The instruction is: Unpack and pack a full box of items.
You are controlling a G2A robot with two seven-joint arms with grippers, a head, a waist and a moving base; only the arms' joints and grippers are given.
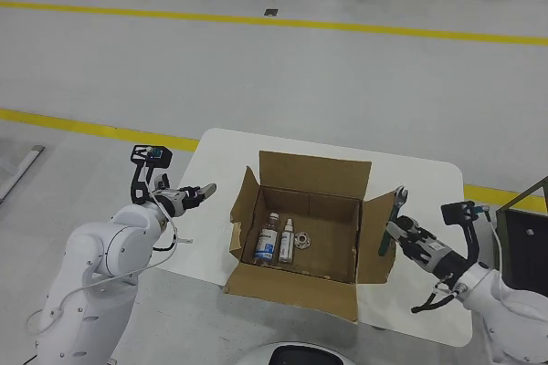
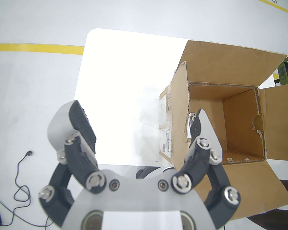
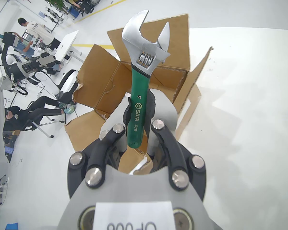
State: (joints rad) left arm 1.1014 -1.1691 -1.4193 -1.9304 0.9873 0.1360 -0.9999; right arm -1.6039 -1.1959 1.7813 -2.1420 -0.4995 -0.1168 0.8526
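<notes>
**Wrench in the right gripper, box lying just ahead of it**

The right gripper is clamping the green handle of one wrench. The tool's long axis is running crosswise to the fingers, with the open steel head on one side of the fingertips and the handle's end on the other. One box is sitting directly ahead of this gripper with all four flaps spread. Its nearest flap is lying just under and beyond the wrench's head, and bare table is lying off to the gripper's side, away from the box.

The left gripper is hanging wide and empty. It is facing the box's opposite wall and is near it but not touching it.

Three things are lying on the box floor: a larger bottle, a smaller bottle just beside it, and one round metal part. All three are lying nearer the left gripper's side of the box. So I'm judging the left arm better placed for them, while the right arm is handling the wrench alone.
</notes>
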